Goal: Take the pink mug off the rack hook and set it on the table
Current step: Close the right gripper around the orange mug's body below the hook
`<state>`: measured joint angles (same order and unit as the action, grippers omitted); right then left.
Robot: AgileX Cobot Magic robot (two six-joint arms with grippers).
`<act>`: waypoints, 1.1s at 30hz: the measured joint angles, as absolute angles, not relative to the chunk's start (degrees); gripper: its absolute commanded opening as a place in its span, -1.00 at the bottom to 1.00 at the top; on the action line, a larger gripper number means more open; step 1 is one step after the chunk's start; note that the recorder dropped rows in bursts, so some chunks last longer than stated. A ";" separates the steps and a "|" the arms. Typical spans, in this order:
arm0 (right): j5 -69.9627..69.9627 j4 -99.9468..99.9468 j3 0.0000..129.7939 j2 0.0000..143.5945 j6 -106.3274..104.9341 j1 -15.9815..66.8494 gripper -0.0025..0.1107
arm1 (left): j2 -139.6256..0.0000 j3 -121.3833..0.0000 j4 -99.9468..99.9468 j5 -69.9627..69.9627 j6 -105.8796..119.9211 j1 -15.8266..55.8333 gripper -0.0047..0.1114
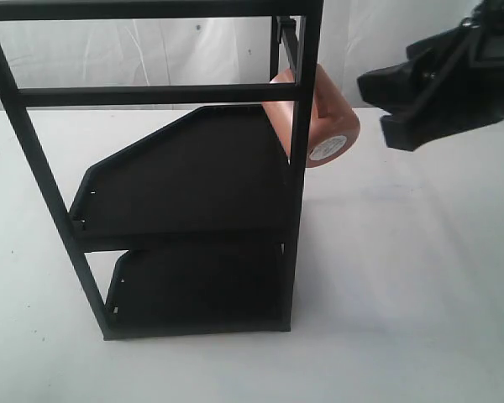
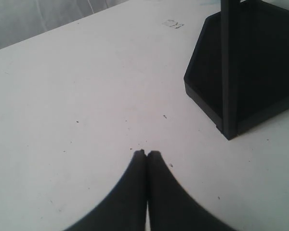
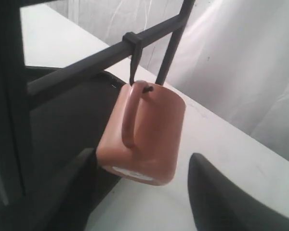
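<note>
The pink mug (image 1: pixel 323 117) hangs by its loop handle from the rack hook (image 3: pixel 147 88), a thin black peg at the top of the tall black rack (image 1: pixel 298 210). Its base with the round white sticker (image 1: pixel 328 148) faces the camera. In the right wrist view the mug (image 3: pixel 149 134) hangs just ahead of my open right gripper (image 3: pixel 144 166), whose fingers stand either side of its base without touching. In the exterior view that gripper (image 1: pixel 386 105) is just right of the mug. My left gripper (image 2: pixel 147 153) is shut and empty, low over the white table (image 2: pixel 86 96).
The rack carries two black tray shelves (image 1: pixel 185 180) and stands on the table (image 1: pixel 403 277). Its base corner (image 2: pixel 231 120) lies ahead of the left gripper. A crumpled white backdrop (image 3: pixel 241 57) hangs behind the table.
</note>
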<state>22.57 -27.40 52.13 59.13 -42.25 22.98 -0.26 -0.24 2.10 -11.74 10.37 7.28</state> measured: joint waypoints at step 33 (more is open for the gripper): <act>18.43 -54.03 60.01 78.50 -71.71 22.98 -0.05 | -0.26 -0.24 2.10 -11.74 10.37 7.28 -0.92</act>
